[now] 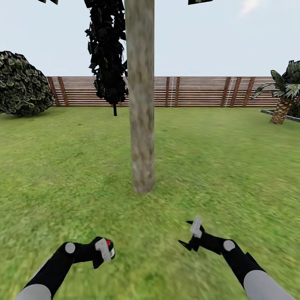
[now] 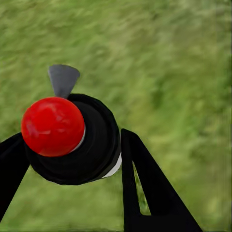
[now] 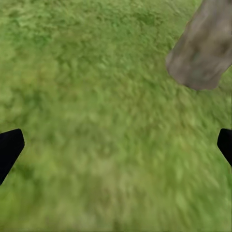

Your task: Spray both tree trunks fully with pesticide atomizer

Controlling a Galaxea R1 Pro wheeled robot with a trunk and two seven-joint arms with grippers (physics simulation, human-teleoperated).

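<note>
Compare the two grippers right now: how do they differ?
The left gripper is shut on the atomizer, a black sprayer with a red cap; the right gripper holds nothing. The left fingers press against the sprayer's body, while the right fingers stand wide apart over bare lawn. Both are black and hang low over grass in front of the tree trunk.
</note>
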